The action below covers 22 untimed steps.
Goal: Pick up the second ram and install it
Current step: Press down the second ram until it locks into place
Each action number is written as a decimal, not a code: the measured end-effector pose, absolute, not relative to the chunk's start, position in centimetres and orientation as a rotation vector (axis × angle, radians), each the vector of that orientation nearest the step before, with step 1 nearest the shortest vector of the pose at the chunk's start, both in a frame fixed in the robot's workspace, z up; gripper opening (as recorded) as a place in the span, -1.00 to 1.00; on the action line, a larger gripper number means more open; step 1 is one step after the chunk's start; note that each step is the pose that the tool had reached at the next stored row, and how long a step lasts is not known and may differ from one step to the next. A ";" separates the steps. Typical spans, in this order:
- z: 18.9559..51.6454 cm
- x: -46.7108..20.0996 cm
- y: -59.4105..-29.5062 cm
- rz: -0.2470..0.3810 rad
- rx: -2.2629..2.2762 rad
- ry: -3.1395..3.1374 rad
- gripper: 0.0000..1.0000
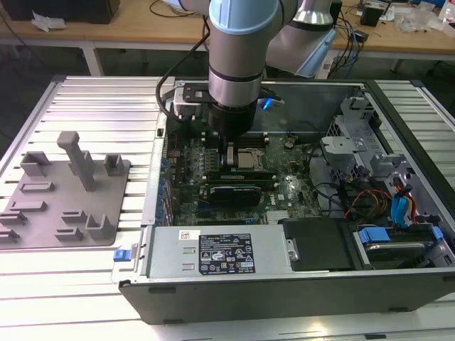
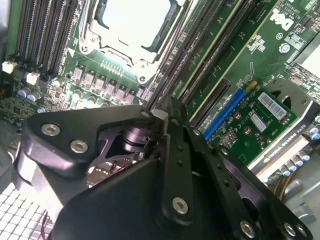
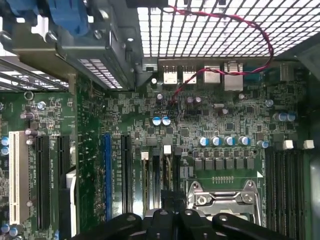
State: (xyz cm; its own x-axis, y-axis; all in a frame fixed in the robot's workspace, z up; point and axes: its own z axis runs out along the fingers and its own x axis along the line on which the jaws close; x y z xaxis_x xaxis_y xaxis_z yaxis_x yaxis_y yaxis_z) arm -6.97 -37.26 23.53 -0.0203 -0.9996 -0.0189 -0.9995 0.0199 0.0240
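Note:
My gripper (image 1: pixel 231 156) is down inside the open computer case, at the long black memory slots (image 3: pixel 156 172) right beside the CPU socket (image 1: pixel 251 158). In the second wrist view the two black fingers (image 2: pixel 172 150) stand pressed together, so the gripper (image 2: pixel 161 114) is shut, with its tips just over a slot. The first wrist view has the gripper (image 3: pixel 167 202) above the slot with the white end clip (image 3: pixel 167 149). The second ram is hidden: I cannot tell whether it sits between the fingertips or under them.
A graphics card (image 1: pixel 231 193) lies just in front of the slots, and more empty memory slots (image 3: pixel 285 175) lie beyond the socket. The power supply (image 1: pixel 217 252), drive cage (image 1: pixel 348 135) and cables (image 1: pixel 370 199) crowd the case. A grey fixture (image 1: pixel 64 192) stands on the exterior view's left.

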 end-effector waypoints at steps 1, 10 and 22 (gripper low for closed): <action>23.5 -7.0 -37.3 -0.048 2.196 -2.241 -0.84; 23.0 -7.0 -37.3 -0.048 2.196 -2.241 -0.84; 23.6 -7.0 -37.3 -0.047 2.196 -2.241 -0.84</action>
State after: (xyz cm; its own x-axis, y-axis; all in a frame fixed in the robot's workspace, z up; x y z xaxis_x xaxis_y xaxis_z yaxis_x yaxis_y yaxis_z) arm -6.98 -37.26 23.64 -0.0203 -0.9996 -0.0187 -0.9995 0.0198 0.0240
